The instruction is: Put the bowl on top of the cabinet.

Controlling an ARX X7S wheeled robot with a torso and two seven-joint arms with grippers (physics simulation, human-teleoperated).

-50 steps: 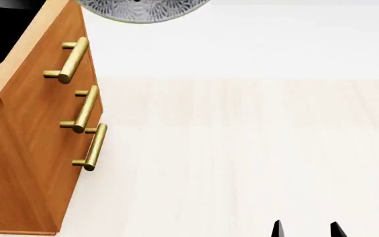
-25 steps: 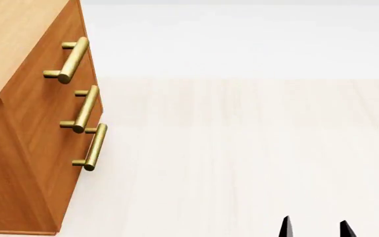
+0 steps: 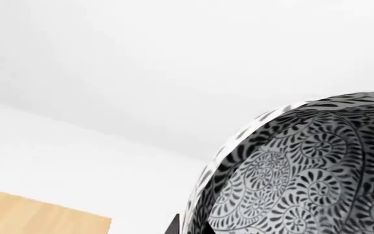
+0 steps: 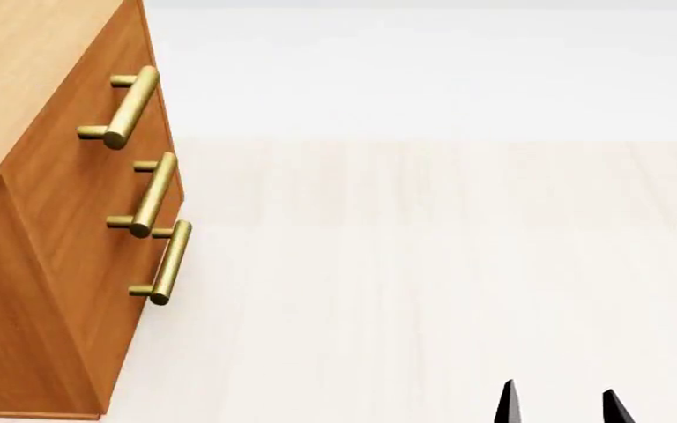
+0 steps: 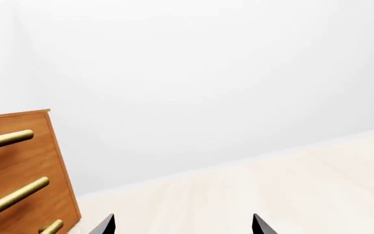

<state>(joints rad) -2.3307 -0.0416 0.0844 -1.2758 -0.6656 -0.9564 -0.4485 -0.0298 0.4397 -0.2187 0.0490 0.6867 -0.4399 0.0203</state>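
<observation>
The bowl [image 3: 304, 170] fills the left wrist view, above the cabinet [image 4: 45, 220] top's corner; its pincer's grip (barely showing) cannot be told. The right pincer [image 4: 560, 407] hangs spread, empty, over the desk [image 4: 433, 264].

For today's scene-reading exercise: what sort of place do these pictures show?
Probably a bare simulated test room, not a lived-in home: a lone wooden cabinet with brass handles, a pale plank desk, blank white walls.

We see the cabinet [image 4: 45, 220] standing as the one obstacle at the left, its three brass handles [image 4: 151, 192] jutting toward the open side. Its top lies bare, and the pale desk [image 4: 457, 264] spreads unobstructed.
</observation>
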